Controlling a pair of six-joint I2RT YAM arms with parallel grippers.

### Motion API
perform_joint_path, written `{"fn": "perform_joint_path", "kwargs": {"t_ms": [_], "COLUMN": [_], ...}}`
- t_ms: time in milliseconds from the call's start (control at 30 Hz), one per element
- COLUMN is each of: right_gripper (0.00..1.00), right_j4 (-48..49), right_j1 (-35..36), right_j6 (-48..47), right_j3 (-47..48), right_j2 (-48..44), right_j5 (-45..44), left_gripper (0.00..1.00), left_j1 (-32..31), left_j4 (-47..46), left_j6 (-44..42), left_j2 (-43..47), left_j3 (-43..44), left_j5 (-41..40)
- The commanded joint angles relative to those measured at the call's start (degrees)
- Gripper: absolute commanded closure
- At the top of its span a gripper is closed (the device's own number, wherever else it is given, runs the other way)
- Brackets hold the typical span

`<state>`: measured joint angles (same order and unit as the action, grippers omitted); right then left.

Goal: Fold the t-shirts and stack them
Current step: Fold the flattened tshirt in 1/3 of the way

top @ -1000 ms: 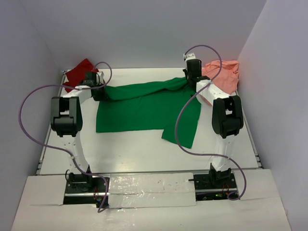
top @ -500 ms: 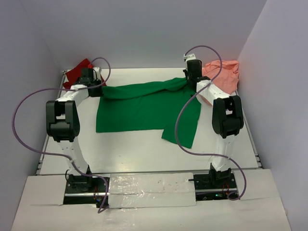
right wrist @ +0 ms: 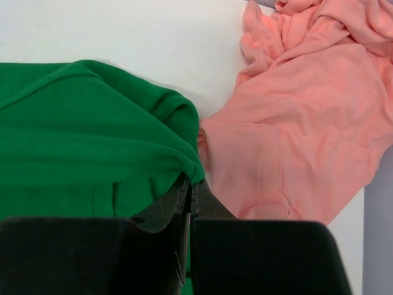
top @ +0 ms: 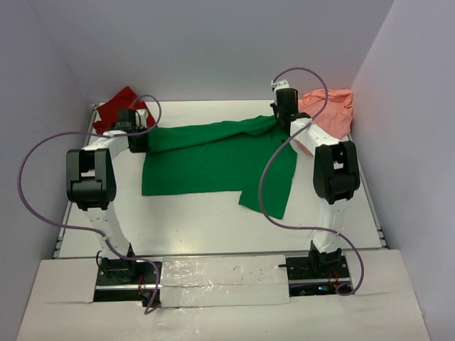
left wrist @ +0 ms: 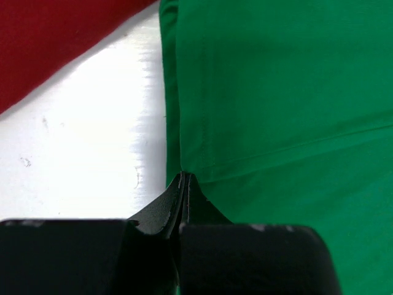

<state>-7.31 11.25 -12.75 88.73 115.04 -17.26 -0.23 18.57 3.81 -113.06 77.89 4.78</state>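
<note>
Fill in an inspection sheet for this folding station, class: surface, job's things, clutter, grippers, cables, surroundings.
Surface: white table.
Job's things: green t-shirt spread mid-table, its far edge bunched between the grippers; dark red t-shirt crumpled at the far left corner; salmon pink t-shirt crumpled at the far right corner. None stacked.
Clutter: nothing seen.
Grippers: left gripper and right gripper each shut on the green t-shirt's far edge.
Cables: purple cables, one per side, loop wide; the right one crosses above the green t-shirt.
Surroundings: plain pale walls on three sides.
</note>
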Motion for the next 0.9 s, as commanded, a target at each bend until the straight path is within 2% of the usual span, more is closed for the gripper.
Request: {"fn": "perform_joint_path", "kwargs": {"t_ms": [0, 467, 500, 533, 600, 633, 667, 700, 867], "right_gripper": [1.0, 1.0, 1.0, 1.0, 1.0, 1.0, 1.0, 1.0, 1.0], "right_j4": [-0.5, -1.0, -1.1, -1.3, -1.4, -1.4, -1.7, -1.7, -0.7], "right_j1": [-0.3, -0.1, -0.1, -0.1, 0.3, 0.3, 0.4, 0.4, 0.4], "right_j6": [1.1, 1.6, 1.8, 1.9, 2.0, 2.0, 2.0, 2.3, 2.7], "right_j3": [2.5, 1.0, 1.5, 1.6, 1.5, 1.4, 1.2, 0.7, -2.7], "right_j2": [-3.1, -4.3, -4.1, -4.0, -4.0, -4.0, -4.0, -4.0, -5.4], "right_j5": [-0.3, -0.2, -0.2, -0.1, 0.0, 0.1, 0.2, 0.2, 0.2], "left_gripper": [1.0, 0.99, 0.94, 0.77, 0.56, 0.41, 0.37, 0.26, 0.22], "left_j1": [1.8, 2.7, 2.7, 2.7, 2.7, 2.7, 2.7, 2.7, 2.5], "left_j4": [-1.3, -1.8, -1.8, -1.8, -2.4, -2.5, -2.6, -3.0, -4.0], "left_j6": [-1.0, -1.9, -2.0, -2.0, -2.0, -2.0, -1.9, -2.0, -1.9], "left_j2": [2.9, 3.6, 3.6, 3.6, 3.9, 4.1, 4.3, 5.0, 8.6], "left_j3": [-0.6, -2.0, -2.2, -2.3, -3.0, -3.1, -3.3, -3.8, -4.9], "left_j5": [0.1, 1.0, 1.4, 1.3, 0.9, 0.4, 0.2, 0.1, 0.2]}}
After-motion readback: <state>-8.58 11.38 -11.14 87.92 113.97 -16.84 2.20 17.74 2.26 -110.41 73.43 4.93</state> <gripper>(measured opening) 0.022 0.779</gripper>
